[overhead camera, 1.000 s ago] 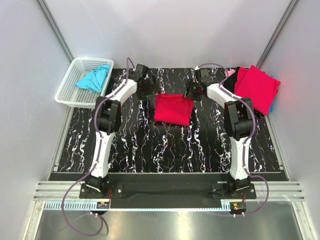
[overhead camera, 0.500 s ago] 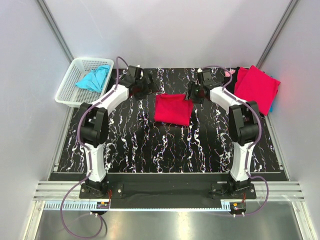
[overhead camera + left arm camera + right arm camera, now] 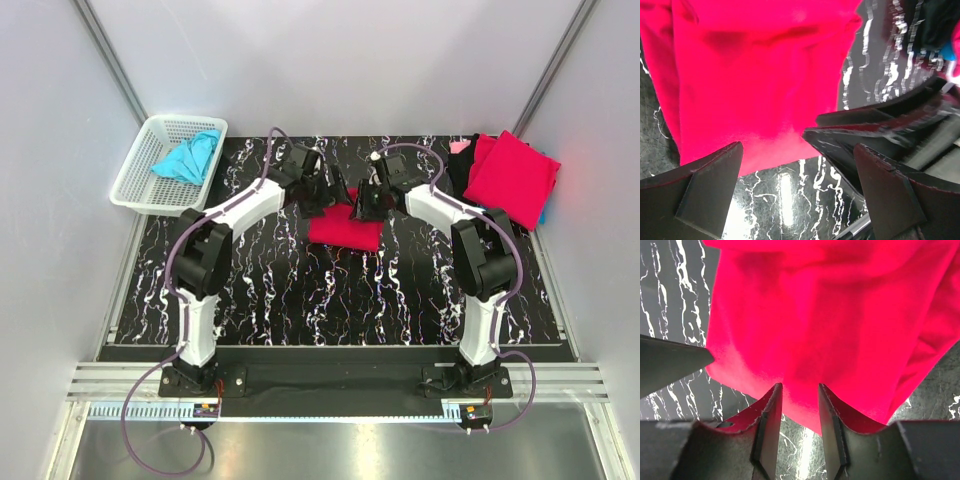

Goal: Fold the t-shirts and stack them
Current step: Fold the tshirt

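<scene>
A folded crimson red t-shirt [image 3: 345,232] lies mid-table. Both grippers are at its far edge. My left gripper [image 3: 322,192] is wide open in the left wrist view [image 3: 799,147], its fingers [image 3: 705,192] straddling the shirt's hem [image 3: 760,75] over bare marble. My right gripper [image 3: 362,205] stands beside it with a narrow gap [image 3: 799,386]. The red hem [image 3: 830,325] reaches just between its fingertips, and bare table shows lower in the gap. A turquoise t-shirt [image 3: 188,157] lies crumpled in the basket. Another red t-shirt [image 3: 515,178] lies folded at the far right.
The white lattice basket [image 3: 140,190] stands on the table's far left corner. Dark cloth [image 3: 462,168] lies beside the right-hand red stack. The two grippers are very close together, and the right one's finger [image 3: 865,130] shows in the left wrist view.
Both arms have swung inward from either side of the central red shirt, and both grippers are now at its far edge. The right arm's fingers stand over the hem.
</scene>
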